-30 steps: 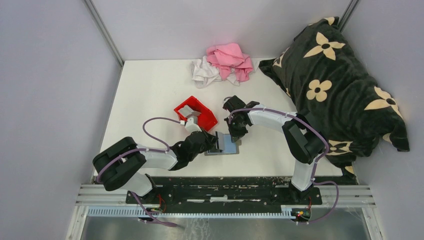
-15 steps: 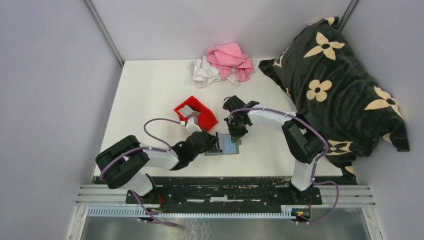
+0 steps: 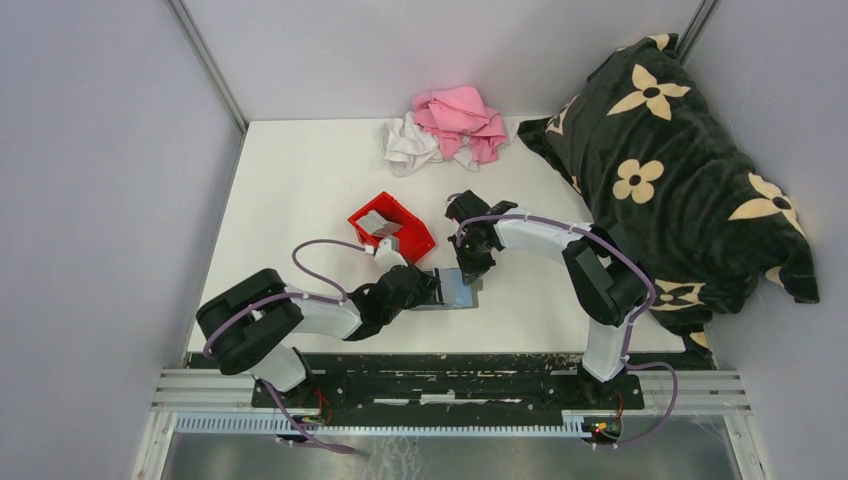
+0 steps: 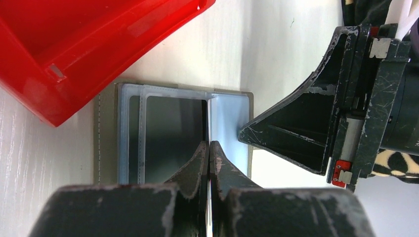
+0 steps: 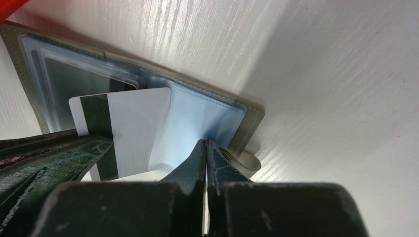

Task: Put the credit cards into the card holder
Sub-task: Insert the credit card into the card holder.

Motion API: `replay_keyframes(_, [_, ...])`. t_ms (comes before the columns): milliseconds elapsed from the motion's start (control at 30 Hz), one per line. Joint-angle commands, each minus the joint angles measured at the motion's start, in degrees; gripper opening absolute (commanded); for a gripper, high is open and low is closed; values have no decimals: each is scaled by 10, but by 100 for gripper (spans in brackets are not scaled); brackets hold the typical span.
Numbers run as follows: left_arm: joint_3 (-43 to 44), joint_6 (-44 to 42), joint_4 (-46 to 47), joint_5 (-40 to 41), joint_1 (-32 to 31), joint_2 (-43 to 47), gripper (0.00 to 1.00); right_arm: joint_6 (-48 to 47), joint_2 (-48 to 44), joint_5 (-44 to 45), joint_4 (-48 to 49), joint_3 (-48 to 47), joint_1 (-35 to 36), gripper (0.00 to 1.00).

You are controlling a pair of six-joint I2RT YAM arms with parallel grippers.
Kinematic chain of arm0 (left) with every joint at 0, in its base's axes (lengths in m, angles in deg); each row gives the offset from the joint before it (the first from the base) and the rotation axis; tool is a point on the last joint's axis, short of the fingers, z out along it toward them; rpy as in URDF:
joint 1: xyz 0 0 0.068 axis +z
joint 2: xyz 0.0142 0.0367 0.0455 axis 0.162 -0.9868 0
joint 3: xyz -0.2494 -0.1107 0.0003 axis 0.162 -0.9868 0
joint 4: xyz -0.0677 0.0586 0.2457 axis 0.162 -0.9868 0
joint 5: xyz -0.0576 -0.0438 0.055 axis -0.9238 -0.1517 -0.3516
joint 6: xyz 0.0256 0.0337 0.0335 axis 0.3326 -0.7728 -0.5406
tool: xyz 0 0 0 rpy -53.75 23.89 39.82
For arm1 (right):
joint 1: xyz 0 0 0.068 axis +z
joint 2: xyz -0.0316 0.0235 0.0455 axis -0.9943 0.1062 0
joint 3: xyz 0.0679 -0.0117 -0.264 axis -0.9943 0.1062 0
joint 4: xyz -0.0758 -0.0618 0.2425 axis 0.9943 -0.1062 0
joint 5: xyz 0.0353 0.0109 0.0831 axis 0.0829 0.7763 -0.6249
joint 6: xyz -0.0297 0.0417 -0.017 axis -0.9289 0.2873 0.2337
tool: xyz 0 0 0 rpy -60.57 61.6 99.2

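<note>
Though open, card holder (image 3: 460,293) beside bin (image 3: 418,240).

Probably lab test cell: grey partition walls (image 3: 100,200), white table (image 3: 300,180), aluminium mounting rail (image 3: 700,385).

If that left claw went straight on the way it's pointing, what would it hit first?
Probably the open card holder: the left gripper, shut on a credit card, points at its middle fold, though depth is unclear.
</note>
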Motion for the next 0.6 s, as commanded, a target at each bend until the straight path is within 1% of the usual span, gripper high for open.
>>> replay_keyframes(0, [18, 23, -48, 31, -15, 0, 3, -9, 13, 22, -2, -14, 2, 2])
replay_keyframes(367, [26, 36, -115, 53, -36, 14, 3, -10, 18, 30, -6, -13, 1, 3])
replay_keyframes(567, [21, 57, -152, 73, -47, 25, 3, -11, 20, 34, -9, -16, 2, 4])
